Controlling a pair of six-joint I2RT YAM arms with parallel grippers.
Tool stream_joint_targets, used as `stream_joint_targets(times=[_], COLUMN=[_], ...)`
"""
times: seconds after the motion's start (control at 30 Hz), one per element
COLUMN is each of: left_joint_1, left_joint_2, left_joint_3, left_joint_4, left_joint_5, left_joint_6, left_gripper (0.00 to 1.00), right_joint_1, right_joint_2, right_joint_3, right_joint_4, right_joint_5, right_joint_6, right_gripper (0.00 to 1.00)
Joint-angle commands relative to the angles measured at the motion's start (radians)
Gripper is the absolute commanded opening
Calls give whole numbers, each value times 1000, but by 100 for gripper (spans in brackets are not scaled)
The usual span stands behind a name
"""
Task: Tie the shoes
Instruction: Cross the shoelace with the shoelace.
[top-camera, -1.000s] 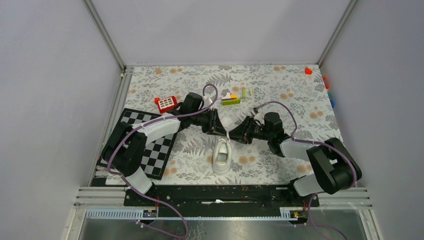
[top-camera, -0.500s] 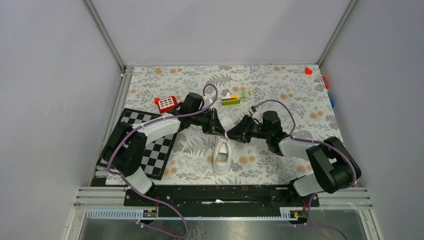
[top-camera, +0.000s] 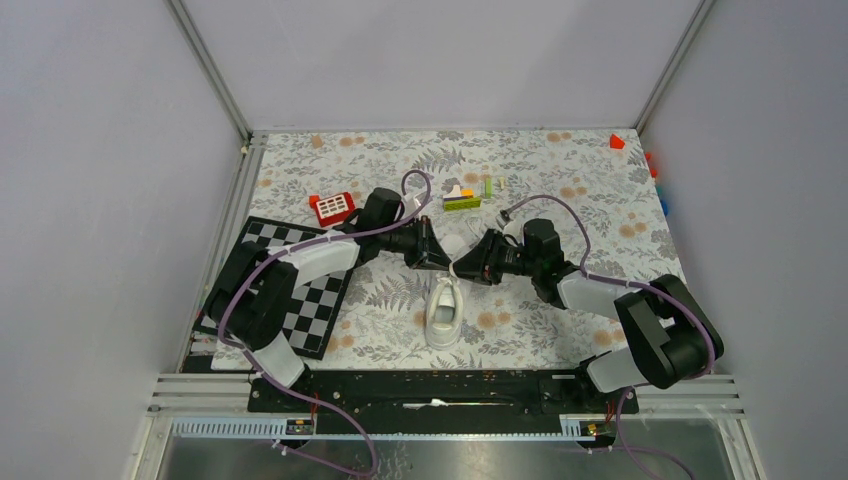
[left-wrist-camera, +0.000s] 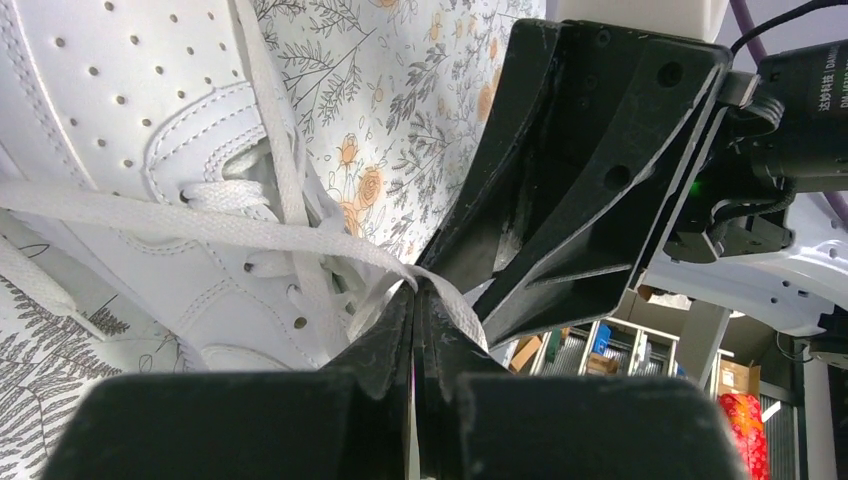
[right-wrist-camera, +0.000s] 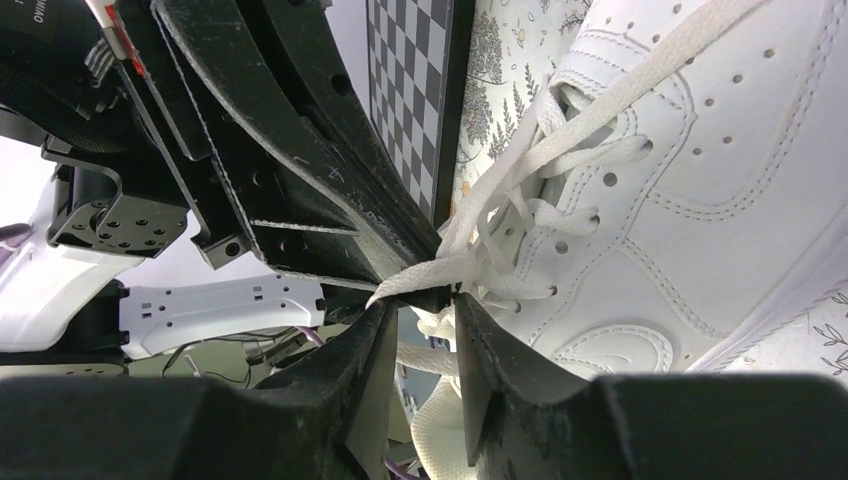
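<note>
The white sneaker (top-camera: 444, 312) lies on the floral surface (top-camera: 560, 170), midway along and nearer its near edge. The left gripper (left-wrist-camera: 415, 292) has its jaws clamped on a lace (left-wrist-camera: 200, 222). The right gripper (right-wrist-camera: 425, 300) has its jaws narrowly apart, with a lace strand crossing their tips.

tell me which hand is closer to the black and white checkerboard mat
Left. The left hand, pinching a white lace by the white low-top sneaker, is just right of the black-and-white checkerboard mat; the right hand faces it from farther right.
</note>
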Motion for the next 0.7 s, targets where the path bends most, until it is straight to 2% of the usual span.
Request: stream_joint_targets(times=[0.0,0.27,0.5,0.67], left_joint_1=[3,5,5,5], left_joint_2=[3,-12,-15,-13], left_joint_3=[-10,-22,-31,-46], left_joint_4=[195,222,220,217], left_joint_5=[73,78,88,85], left_joint_6=[-82,-86,-80,-78], left_gripper=[0,0,0,0], right_joint_1=[21,31,32,32], right_joint_2=[-18,-20,-11,-25], right_joint_3=[34,55,76,73], right_joint_4=[-33,-86,-69,-58], right_joint_5=[-41,-44,-29,11], right_joint_6=[-47,-97,-79,-60], right_gripper=[36,34,39,34])
